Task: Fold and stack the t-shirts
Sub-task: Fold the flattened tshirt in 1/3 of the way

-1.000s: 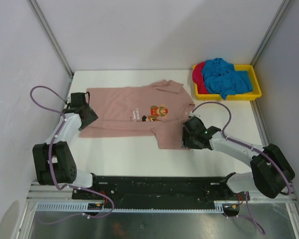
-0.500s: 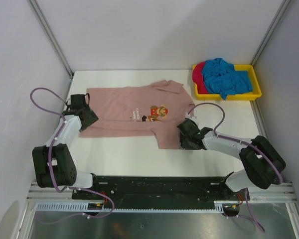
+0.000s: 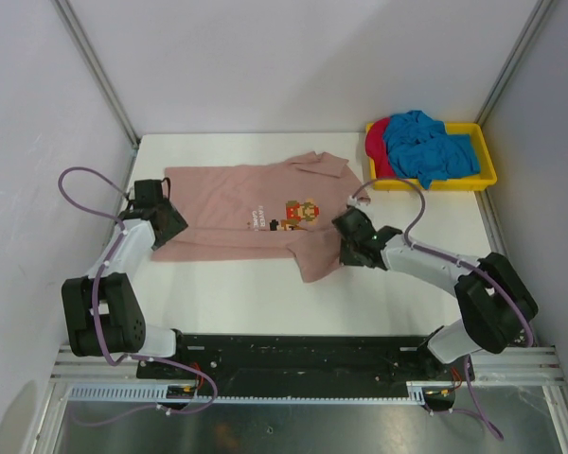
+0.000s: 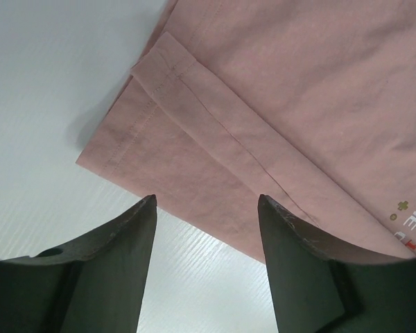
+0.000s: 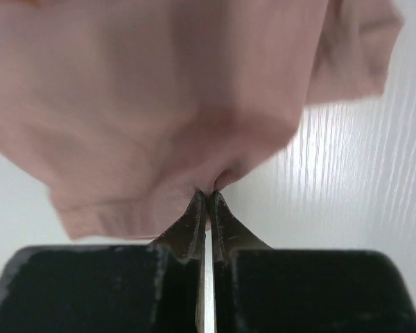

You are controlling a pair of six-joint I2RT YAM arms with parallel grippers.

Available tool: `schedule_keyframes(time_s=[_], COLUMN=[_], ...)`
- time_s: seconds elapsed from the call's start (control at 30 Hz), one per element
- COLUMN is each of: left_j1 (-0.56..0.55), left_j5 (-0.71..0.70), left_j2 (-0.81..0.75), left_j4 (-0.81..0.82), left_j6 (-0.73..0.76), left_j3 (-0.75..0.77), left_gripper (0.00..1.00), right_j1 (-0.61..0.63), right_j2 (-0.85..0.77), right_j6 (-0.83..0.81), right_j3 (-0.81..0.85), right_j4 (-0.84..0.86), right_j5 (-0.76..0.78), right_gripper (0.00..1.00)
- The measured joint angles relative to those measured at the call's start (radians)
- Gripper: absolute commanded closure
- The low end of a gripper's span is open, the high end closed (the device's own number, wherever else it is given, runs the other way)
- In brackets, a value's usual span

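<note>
I see the pink t-shirt [image 3: 232,203] lying flat, long axis running left to right between my arms. My right gripper [image 5: 206,196] is pinched tight on cloth at its near right edge. My left gripper [image 4: 206,208] hovers over the hem corner, jaws apart, holding nothing.

My left arm [image 3: 121,248] reaches forward along the left side with its wrist tipped down. My left gripper [image 4: 206,207] hangs with its jaws apart, holding nothing. My right arm [image 3: 426,265] stretches low and inward toward the middle, and my right gripper [image 5: 208,198] is pinched tight on a fold of the pink t-shirt [image 5: 159,104].
</note>
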Motion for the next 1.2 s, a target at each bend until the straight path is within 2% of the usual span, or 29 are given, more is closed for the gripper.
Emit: schedule_keyframes(time_s=[0.2,0.57,0.87,1.2], left_j1=[0.0,0.0,0.0,0.0], left_j5=[0.01,0.032,0.036,0.036], left_j2=[0.005,0.019,0.014,0.012], left_j4=[0.008,0.01,0.015,0.015], left_j6=[0.006,0.016,0.016,0.015], left_j3=[0.0,0.0,-0.027,-0.032], left_gripper=[0.35,0.35,0.38,0.51], right_j1=[-0.086,-0.221,-0.238,-0.282], right_j2=[0.044,0.348,0.443,0.482], right_j6=[-0.039,-0.05,-0.013,0.011], right_j3=[0.19,0.399,0.475,0.484], right_j4=[0.045,0.228,0.391,0.532], right_j5=[-0.011,-0.09,-0.135,-0.155], right_gripper=[1.0,1.0,1.0,1.0])
